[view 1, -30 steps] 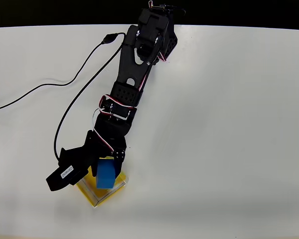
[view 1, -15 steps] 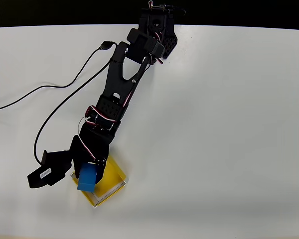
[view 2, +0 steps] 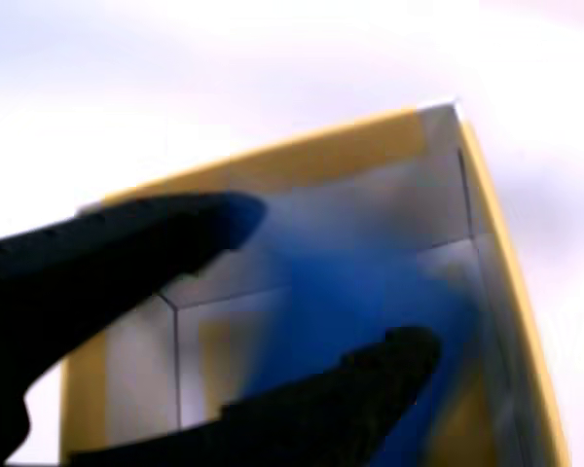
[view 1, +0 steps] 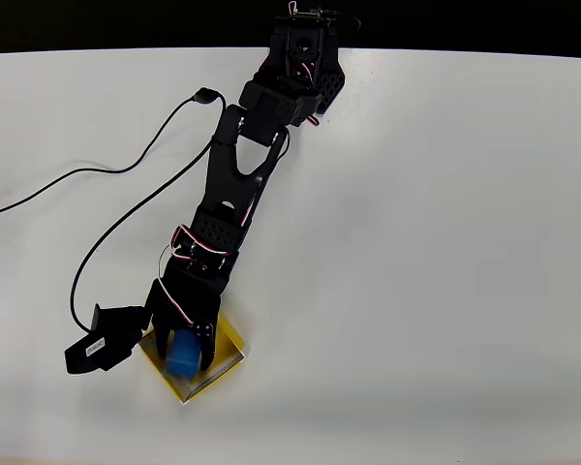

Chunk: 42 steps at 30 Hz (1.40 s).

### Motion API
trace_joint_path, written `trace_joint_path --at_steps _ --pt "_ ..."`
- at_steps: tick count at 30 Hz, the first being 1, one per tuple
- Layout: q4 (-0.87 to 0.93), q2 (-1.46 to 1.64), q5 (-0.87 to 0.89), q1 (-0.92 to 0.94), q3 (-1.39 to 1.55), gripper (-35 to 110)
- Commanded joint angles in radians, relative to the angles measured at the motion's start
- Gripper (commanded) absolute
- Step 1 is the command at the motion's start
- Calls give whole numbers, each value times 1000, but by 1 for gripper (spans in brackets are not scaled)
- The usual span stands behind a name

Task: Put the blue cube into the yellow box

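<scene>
Blue is what jumps out in the overhead view: the small, solid, matte bright-blue cube [view 1: 182,354] sits between the black two-finger gripper's [view 1: 181,356] tips, right over the shallow, square, open-topped yellow box [view 1: 225,345] with its thin pale wall rims. The black arm [view 1: 234,189] stretches down from the top of the white table [view 1: 445,242] and leans over the box, covering a good part of the box's left side. A black cable [view 1: 116,228] loops across the table on the left, well apart from the box. From up here the cube looks inside the box's outline, but I can't tell whether it's touching the floor.

The wrist view is blurry, but it helps. The two dark fingers [view 2: 127,243] stand one above and one below a smeared blue patch that has to be the cube [view 2: 341,311], and the box's yellow walls [view 2: 506,272] and pale inner faces wrap around everything. So the tips are down within the walls. The jaws look about half open with the cube between them; whether they're actually pressing on it or have just let go, I can't tell from this blur.

My read: this is the placing step, basically the end of it. Next move should be opening the jaws fully, then lifting straight up so the fingers don't clip a wall or drag the cube out.
</scene>
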Motion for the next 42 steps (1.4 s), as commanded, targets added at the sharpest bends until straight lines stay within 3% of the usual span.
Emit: trace_joint_path --at_steps 1,13,18,28,42 --pt "-25 100 -6 -2 -52 40" --pt "-35 230 -34 -18 -35 33" --pt "92 413 -23 -57 35 24" --pt "199 907 -6 -249 431 14" --pt "607 1620 -21 -453 989 12"
